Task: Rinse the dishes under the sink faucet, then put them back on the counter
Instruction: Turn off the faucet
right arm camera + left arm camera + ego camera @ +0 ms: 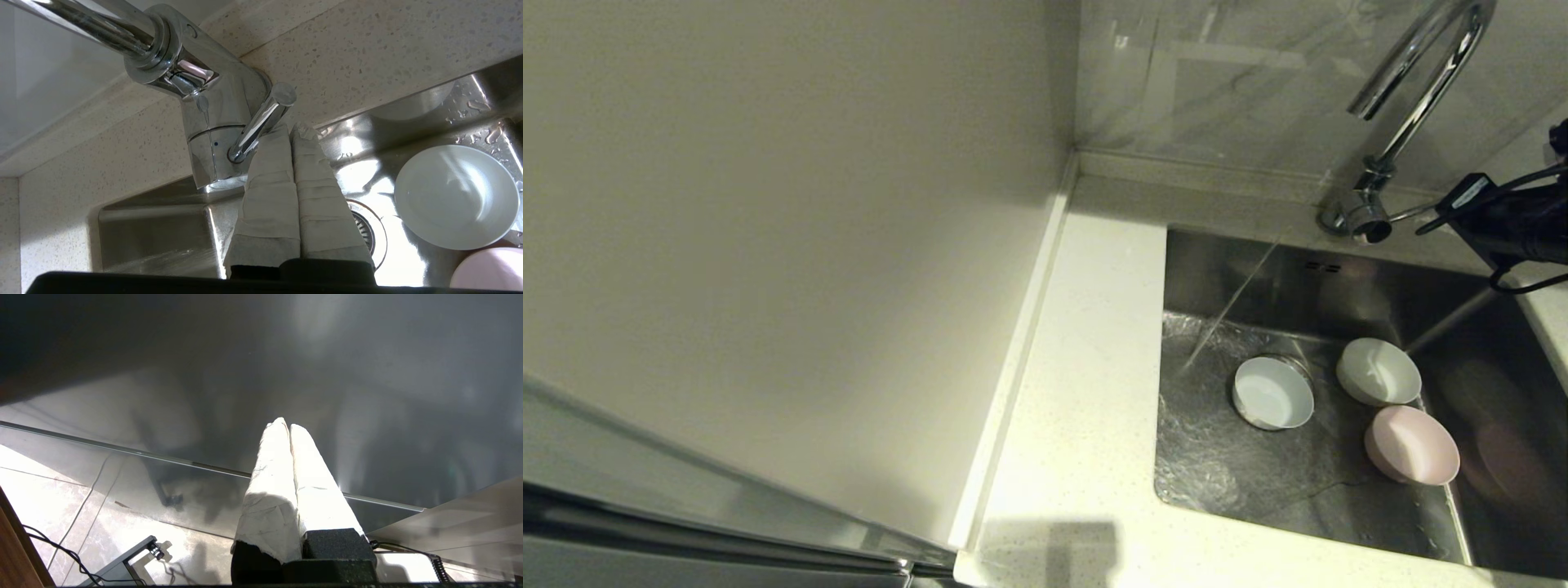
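Three bowls lie in the sink (1241, 269): pale blue (1272, 394) by the drain, white (1378, 371) and pink (1411, 444) to its right. Water streams (1225, 314) from the chrome faucet (1417, 90) onto the sink floor left of the blue bowl. My right gripper (292, 127) is shut and empty, its taped fingertips (273, 139) against the faucet's side lever (261, 120). The white bowl (455, 196) and pink bowl (486, 269) show beyond it; the blue one is hidden there. My left gripper (286, 425) is shut and empty, out of the head view.
The speckled white counter (1086, 367) runs left of the sink, bounded by a raised edge strip (1013, 367) and a cream wall panel (792, 245). My right arm (1511, 220) hangs over the sink's back right corner. The strainer drain (363, 228) is wet.
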